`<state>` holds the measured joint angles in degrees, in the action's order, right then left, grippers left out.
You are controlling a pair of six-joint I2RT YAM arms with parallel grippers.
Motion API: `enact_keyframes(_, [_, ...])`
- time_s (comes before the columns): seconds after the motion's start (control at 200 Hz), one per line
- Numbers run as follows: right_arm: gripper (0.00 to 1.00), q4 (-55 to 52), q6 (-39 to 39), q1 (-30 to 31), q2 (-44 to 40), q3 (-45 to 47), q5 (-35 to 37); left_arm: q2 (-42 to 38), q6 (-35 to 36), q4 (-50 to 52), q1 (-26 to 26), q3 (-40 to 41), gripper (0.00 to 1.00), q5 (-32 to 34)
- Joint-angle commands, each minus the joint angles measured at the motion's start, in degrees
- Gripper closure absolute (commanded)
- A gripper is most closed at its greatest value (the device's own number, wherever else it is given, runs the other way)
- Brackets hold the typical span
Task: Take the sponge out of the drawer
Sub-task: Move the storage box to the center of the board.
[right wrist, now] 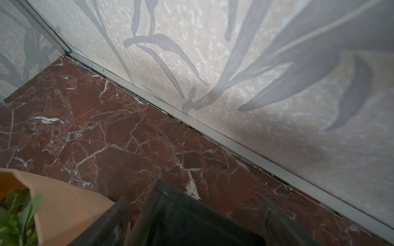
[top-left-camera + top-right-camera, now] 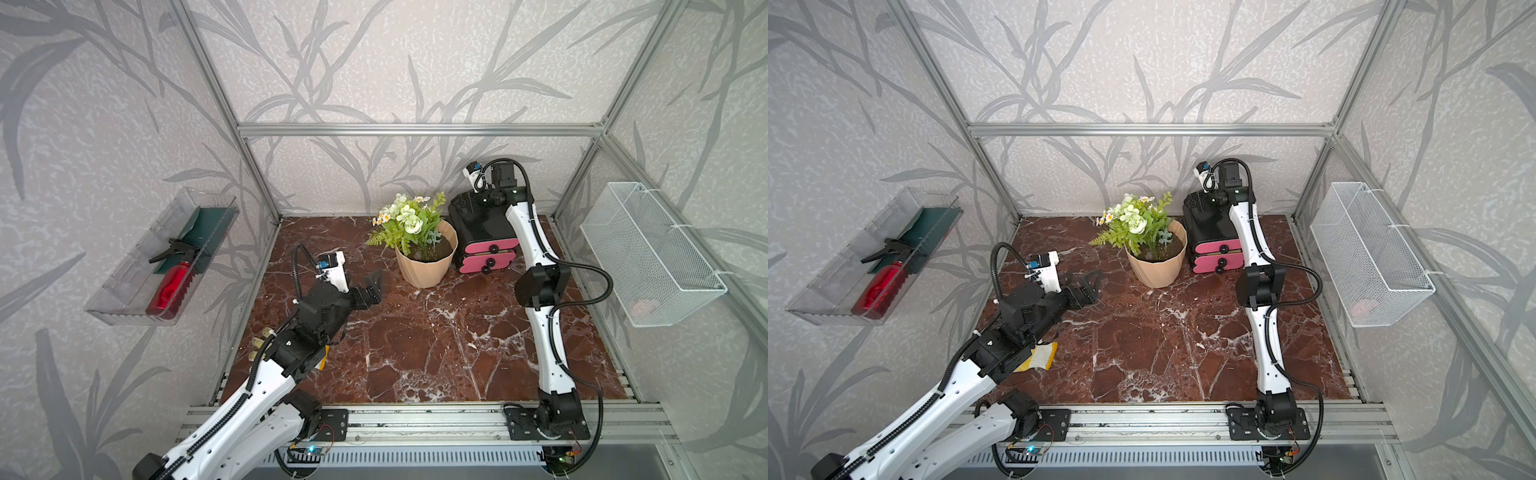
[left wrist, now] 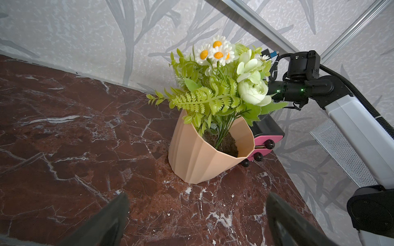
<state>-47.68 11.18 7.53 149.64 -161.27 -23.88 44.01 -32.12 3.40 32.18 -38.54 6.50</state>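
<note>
Two arms (image 2: 528,232), one flowerpot (image 2: 424,270), one sponge (image 2: 1044,355)

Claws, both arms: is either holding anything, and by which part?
Nothing is held. The left claw hangs open over the red marble tabletop; the right claw stands open astride the back top corner of the black pink-fronted drawer unit.

- No text, label, brand name, number or sign is showing clearly enough to be read in any of the views.
- The small circuit board (image 2: 308,451), at the lower edge of the frame in both top views, is appearing too small for any print on it to be made out.
</note>
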Motion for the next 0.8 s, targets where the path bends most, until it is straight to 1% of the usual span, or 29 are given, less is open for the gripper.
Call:
enact_keyframes(0.0, [0.09, -21.0, 1.1, -0.7, 1.3, 3.6, 7.1, -1.3, -1.4, 0.3, -0.2, 1.1, 0.01, 1.2])
enact_keyframes(0.065, [0.09, -23.4, 1.2, -0.7, 0.7, 4.5, 11.3, -1.6, -1.6, -0.3, -0.2, 1.5, 0.01, 1.0])
enact_keyframes(0.105, [0.1, -24.4, 1.5, -0.7, 0.3, 5.1, 12.4, -1.9, -1.7, -0.4, -0.2, 1.7, 0.01, 0.9])
enact_keyframes(0.295, [0.13, -29.2, 2.2, -0.8, -1.2, 7.2, 12.4, -4.1, -2.5, -0.4, -0.2, 2.7, 0.01, -0.3])
enact_keyframes(0.385, [0.2, -31.1, 1.9, -1.0, -3.3, 11.2, 11.4, -6.3, -3.1, -0.2, -0.2, 3.5, 0.01, -0.3])
enact_keyframes(0.435, [0.22, -30.7, 1.7, -1.0, -5.7, 15.5, 10.8, -7.7, -3.1, -0.1, -0.2, 3.8, 0.01, -0.5])
enact_keyframes(0.49, [0.25, -27.9, 0.9, -0.9, -9.8, 22.5, 10.6, -9.1, -3.2, 0.3, -0.1, 4.1, 0.01, -0.7])
enact_keyframes(0.585, [0.24, -18.3, -0.5, -1.0, -20.4, 38.8, 9.8, -11.2, -3.3, 1.3, -0.2, 4.2, 0.01, -1.6])
enact_keyframes(0.69, [0.25, -10.5, -1.8, -0.9, -31.4, 52.9, 5.4, -13.0, -3.6, 2.1, -0.2, 4.6, 0.01, -2.4])
enact_keyframes(0.795, [0.25, -6.1, -3.1, -0.6, -39.7, 62.8, 1.7, -14.6, -4.1, 1.9, -0.2, 5.1, 0.01, -3.5])
